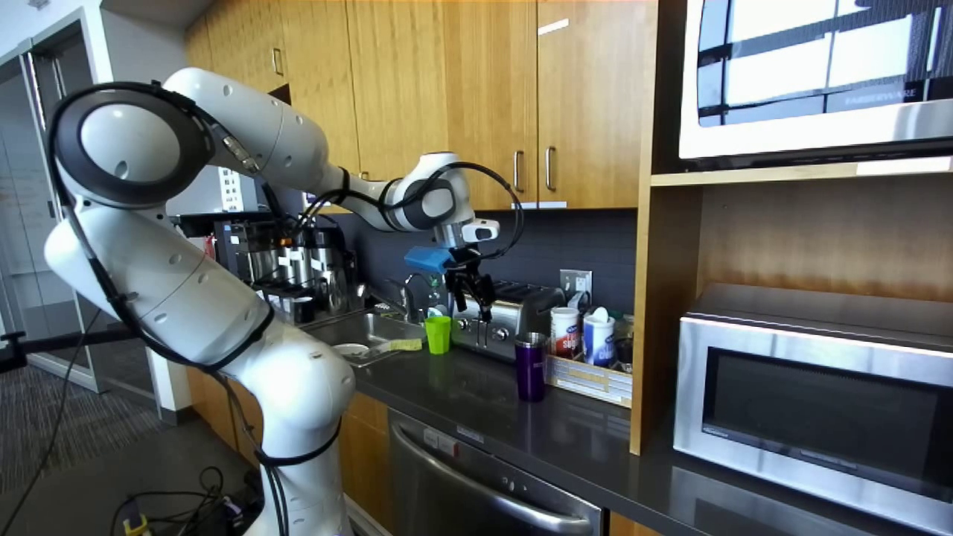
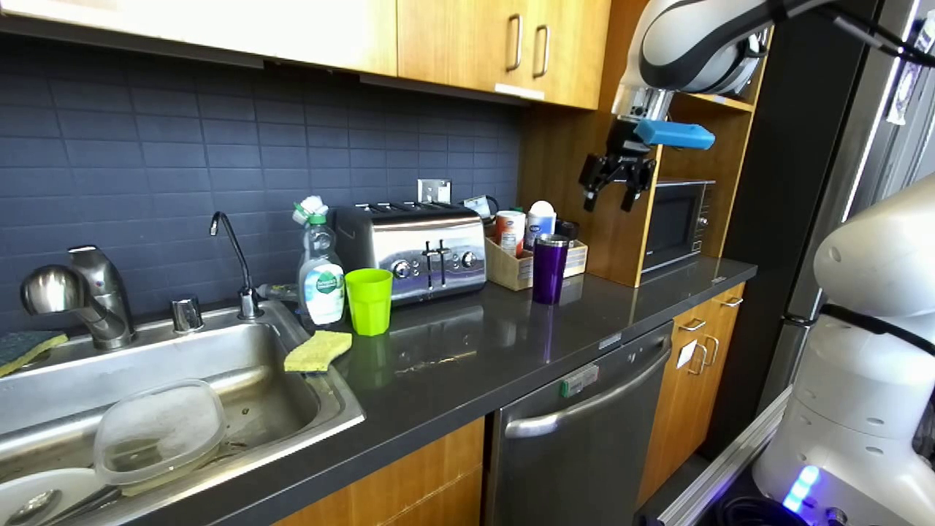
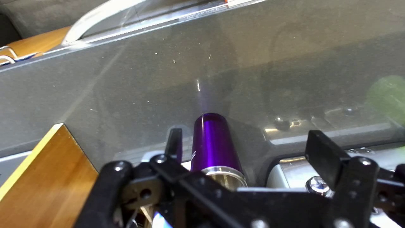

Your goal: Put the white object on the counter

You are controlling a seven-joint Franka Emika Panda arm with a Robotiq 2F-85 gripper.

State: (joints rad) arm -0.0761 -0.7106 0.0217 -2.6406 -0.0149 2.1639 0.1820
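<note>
The dark grey worktop [image 2: 453, 365] runs along the wall, over the stainless-steel dishwasher [image 2: 584, 453] and wooden cabinets. Above it hang the 2 black fingers [image 2: 641, 179] at the end of the white arm [image 1: 223, 298], pointing down. They are spread wide and hold nothing. A blue block [image 2: 672, 134] sits just above them. In the wrist view the purple tumbler [image 3: 212, 145] shows in the gap between them, closer to the finger at the left of that picture; in both exterior views they are above its rim and apart from it.

The tumbler stands upright on the worktop, just beside a wooden box [image 2: 577, 259] with 2 canisters in it: a red-and-white canister [image 2: 510, 232] and a blue-and-white canister [image 2: 539, 225] with a white top. Next comes the toaster [image 2: 431, 256], then a lime-green cup [image 2: 369, 301] and a dish soap bottle [image 2: 320, 281]. A yellow sponge [image 2: 318, 351] lies at the edge of the sink [image 2: 314, 432], which contains a clear plastic container [image 2: 161, 431] and a white dish [image 2: 73, 483]. Which white thing the task means, I cannot tell.
</note>
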